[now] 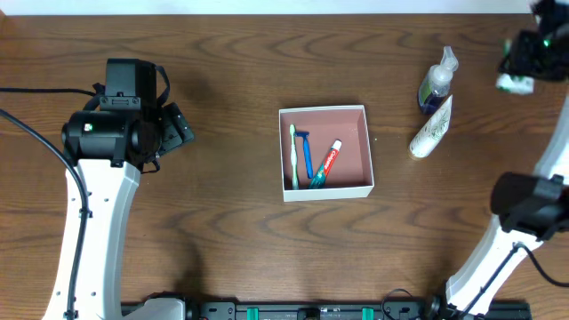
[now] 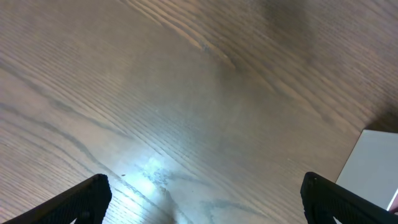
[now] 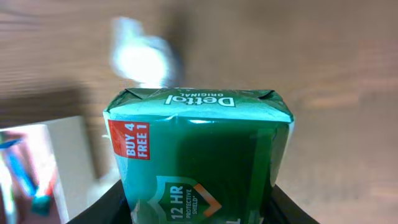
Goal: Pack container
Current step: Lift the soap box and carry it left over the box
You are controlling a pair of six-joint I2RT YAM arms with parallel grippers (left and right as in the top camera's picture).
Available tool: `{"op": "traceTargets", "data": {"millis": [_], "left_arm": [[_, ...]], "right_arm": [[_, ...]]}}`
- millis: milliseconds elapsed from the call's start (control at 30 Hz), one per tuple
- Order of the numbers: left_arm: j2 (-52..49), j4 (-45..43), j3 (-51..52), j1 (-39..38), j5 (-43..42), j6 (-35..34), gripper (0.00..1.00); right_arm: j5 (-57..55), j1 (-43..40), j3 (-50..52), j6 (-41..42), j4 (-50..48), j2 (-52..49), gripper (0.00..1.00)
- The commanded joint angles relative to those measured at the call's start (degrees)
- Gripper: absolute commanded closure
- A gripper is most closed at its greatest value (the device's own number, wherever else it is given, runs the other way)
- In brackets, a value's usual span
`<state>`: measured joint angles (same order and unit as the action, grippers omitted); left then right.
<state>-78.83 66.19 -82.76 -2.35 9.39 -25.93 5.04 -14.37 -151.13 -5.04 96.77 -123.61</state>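
Observation:
The container (image 1: 353,133), a shallow white-walled box with a pinkish inside, sits mid-table. It holds a pale green toothbrush (image 1: 294,151), a blue-handled razor or brush (image 1: 308,155) and a small toothpaste tube (image 1: 328,162). My right gripper (image 1: 523,62) is high at the far right edge, shut on a green Dettol soap pack (image 3: 199,149) that fills the right wrist view; the container's wall (image 3: 68,149) shows at that view's left. My left gripper (image 1: 178,129) is open and empty over bare table left of the container, whose corner (image 2: 373,165) shows in the left wrist view.
A dark pump bottle (image 1: 437,82) and a white tube (image 1: 432,129) lie right of the container. The bottle shows blurred beyond the soap pack in the right wrist view (image 3: 140,59). The table's far edge runs along the top of the overhead view.

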Motion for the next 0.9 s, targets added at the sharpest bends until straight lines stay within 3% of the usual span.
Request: {"op": "traceTargets", "data": {"millis": [0, 200, 500, 667, 867], "left_arm": [[-0.15, 0.17, -0.07, 0.24, 0.28, -0.9, 0.02], [-0.15, 0.17, -0.07, 0.24, 0.28, -0.9, 0.02], [-0.15, 0.17, -0.07, 0.24, 0.28, -0.9, 0.02], [-0.15, 0.2, -0.07, 0.24, 0.28, -0.9, 0.02], [-0.15, 0.17, -0.07, 0.24, 0.28, -0.9, 0.02]], "right_arm": [[2.32, 6.14, -6.01, 0.26, 0.48, 0.81, 0.66], [-0.96, 16.65, -11.61, 0.26, -1.88, 1.38, 0.66], [-2.08, 28.48, -9.94, 0.72, 0.57, 1.36, 0.61], [-2.23, 31.78, -5.35, 1.92, 0.57, 1.36, 0.65], [-2.25, 32.72, 4.96, 4.55, 0.57, 1.64, 0.62]]}}
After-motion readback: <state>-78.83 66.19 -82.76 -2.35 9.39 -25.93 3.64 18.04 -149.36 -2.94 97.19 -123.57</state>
